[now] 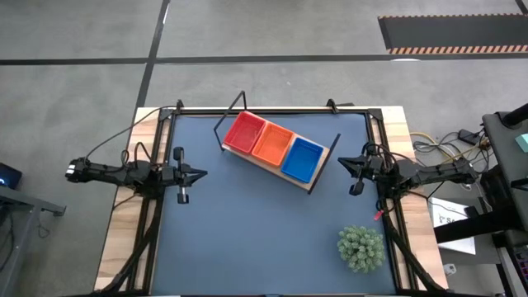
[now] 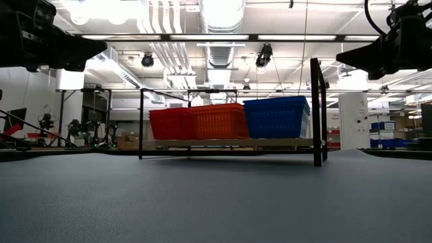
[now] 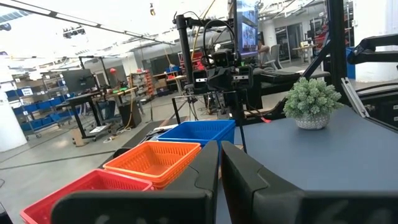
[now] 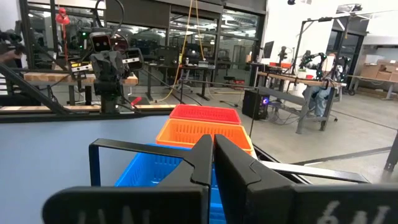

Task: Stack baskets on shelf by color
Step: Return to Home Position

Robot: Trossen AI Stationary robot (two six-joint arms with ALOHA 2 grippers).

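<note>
Both grippers are empty; I judge sorting finished, with only parking at home left. Left gripper (image 1: pixel 198 174), closed, hangs near the table's left edge. Mid-table, the shelf (image 1: pixel 323 167) carries the baskets in red (image 1: pixel 245 132), orange (image 1: pixel 273 143) and blue (image 1: pixel 303 158) stacks, touching. Right gripper (image 1: pixel 343 161), closed, hangs just beside the shelf's wire end, so I'd retract clear of it. A plant (image 1: pixel 360 247) sits well apart.

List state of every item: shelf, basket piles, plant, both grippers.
shelf: upright on table, holding three piles
red baskets: stacked at one end of shelf
orange baskets: stacked in the middle
blue baskets: stacked at the other end
plant: upright, apart from shelf
left gripper: shut, empty, clear of shelf
right gripper: shut, empty, clear of shelf
</note>
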